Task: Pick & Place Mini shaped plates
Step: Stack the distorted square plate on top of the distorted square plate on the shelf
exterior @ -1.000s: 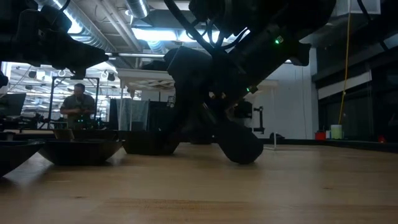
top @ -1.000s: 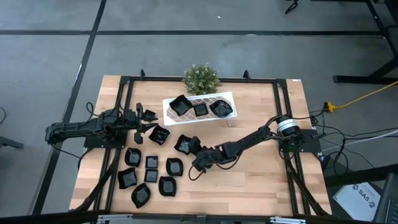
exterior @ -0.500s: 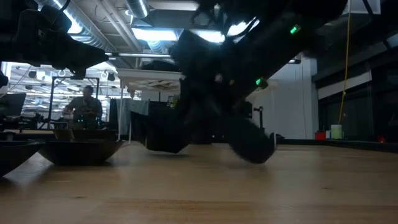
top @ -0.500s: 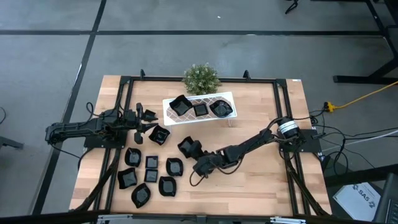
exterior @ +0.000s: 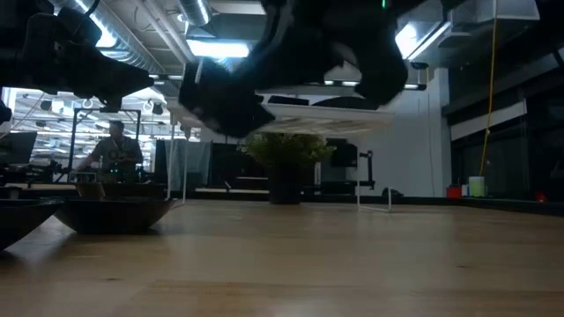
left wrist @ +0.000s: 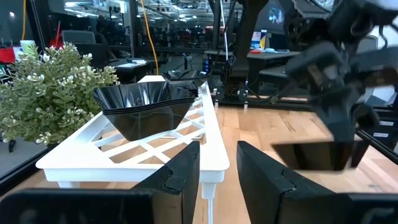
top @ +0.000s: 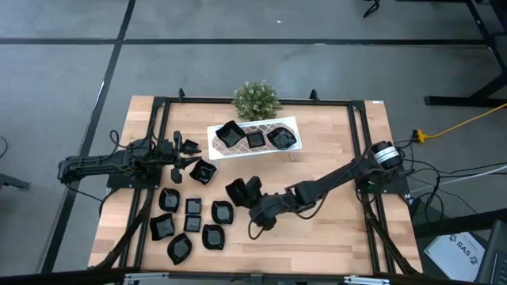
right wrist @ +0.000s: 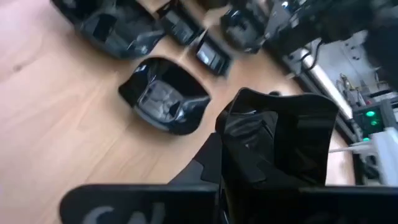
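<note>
The right gripper is clamped on a small glossy black square dish, lifted clear of the wooden tabletop near mid-table. The white lattice-patterned rectangular rack, already carrying three black dishes, lies beyond it toward the table's far edge, nearer this arm's load. The left gripper waits, fingers parted, beside the rack's left end.
</note>
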### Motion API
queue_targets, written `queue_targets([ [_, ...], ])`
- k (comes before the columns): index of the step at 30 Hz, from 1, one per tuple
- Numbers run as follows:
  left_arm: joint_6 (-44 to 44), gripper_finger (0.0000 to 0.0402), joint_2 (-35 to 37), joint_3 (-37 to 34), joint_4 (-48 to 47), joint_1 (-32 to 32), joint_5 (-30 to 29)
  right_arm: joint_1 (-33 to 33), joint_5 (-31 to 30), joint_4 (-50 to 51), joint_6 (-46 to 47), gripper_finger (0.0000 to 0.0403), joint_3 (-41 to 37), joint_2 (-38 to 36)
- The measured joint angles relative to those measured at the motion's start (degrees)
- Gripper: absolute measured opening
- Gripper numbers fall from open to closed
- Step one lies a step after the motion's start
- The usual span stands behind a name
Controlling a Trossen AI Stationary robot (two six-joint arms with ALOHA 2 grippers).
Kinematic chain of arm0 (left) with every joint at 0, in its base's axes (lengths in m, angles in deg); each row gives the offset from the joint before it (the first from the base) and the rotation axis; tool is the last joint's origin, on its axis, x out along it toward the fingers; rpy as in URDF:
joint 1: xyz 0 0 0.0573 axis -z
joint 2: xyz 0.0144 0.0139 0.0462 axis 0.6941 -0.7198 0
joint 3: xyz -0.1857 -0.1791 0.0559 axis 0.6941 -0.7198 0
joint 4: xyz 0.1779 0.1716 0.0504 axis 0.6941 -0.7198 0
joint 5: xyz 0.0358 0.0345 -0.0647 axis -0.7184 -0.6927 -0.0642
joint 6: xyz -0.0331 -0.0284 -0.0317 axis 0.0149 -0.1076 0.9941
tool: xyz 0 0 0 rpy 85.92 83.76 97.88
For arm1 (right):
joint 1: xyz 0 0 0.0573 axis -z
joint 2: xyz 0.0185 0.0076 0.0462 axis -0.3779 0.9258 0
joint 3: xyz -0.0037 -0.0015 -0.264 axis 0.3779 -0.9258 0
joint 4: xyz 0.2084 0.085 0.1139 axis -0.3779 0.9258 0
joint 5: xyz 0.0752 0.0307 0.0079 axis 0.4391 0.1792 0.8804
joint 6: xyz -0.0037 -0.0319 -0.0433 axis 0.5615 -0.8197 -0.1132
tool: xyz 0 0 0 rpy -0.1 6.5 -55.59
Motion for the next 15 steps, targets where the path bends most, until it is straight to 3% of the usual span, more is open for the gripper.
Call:
queue_targets([
  [7,0.0,0.0100,0.0,0.0,0.0,0.0,0.0,0.1,0.0,-0.9,-1.7,0.0005,0.0,-4.5],
  [15,0.0,0.0100,0.0,0.0,0.0,0.0,0.0,2.5,-0.7,-1.6,-17.2,0.0006,0.0,-9.0],
])
